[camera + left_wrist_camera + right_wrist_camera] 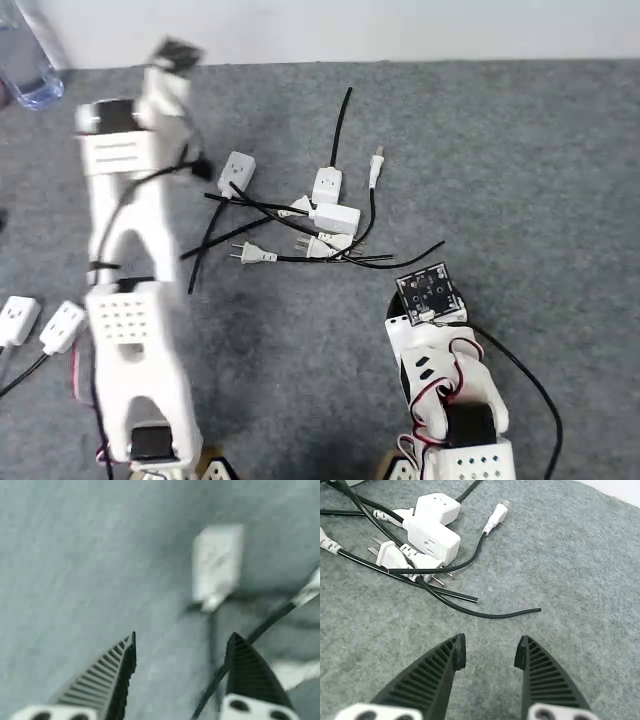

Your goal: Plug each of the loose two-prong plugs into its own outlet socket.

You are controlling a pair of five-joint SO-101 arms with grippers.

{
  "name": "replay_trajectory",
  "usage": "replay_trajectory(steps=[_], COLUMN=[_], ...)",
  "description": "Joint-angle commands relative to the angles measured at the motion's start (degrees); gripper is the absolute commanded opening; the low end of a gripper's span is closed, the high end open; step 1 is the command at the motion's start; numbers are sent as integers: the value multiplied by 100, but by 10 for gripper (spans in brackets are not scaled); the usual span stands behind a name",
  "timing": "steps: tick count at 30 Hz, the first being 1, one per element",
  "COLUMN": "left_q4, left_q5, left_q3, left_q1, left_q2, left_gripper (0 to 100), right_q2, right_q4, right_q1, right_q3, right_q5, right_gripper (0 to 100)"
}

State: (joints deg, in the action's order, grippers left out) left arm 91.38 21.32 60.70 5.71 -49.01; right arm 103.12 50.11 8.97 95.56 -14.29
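Centrally in the high view, white two-prong plugs [257, 255] lie tangled with white plastic outlet sockets [335, 217] (black cords [341, 125] crossing); left gripper [183, 636] and right gripper [491, 639] both gape, holding nothing.

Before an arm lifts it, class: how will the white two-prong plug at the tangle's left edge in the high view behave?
The plug looks small and rigid, so it is probably light and easy to pinch. Its thin black cord crosses other cords, so it likely trails floppily and may drag neighbouring plugs.

A robotics lab bench: grey felt mat [560, 150], white wall [400, 30].
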Motion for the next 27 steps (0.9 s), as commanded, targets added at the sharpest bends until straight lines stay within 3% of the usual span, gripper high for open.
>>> replay_trajectory(steps=[1,17,27], left_q4=[-492,-2022,-2347], left_q5=[-141,-149,-141], left_q3=[207,180,215], left_q1=[-457,-316,-281], left_q2=[-185,-967,-1618], left_gripper=[274,273,273], right_q2=[4,4,4], right_q4=[48,48,48], right_q1=[-4,13,22], right_q3=[88,88,88], right_q5=[-62,-62,-62], right_gripper=[180,180,180])
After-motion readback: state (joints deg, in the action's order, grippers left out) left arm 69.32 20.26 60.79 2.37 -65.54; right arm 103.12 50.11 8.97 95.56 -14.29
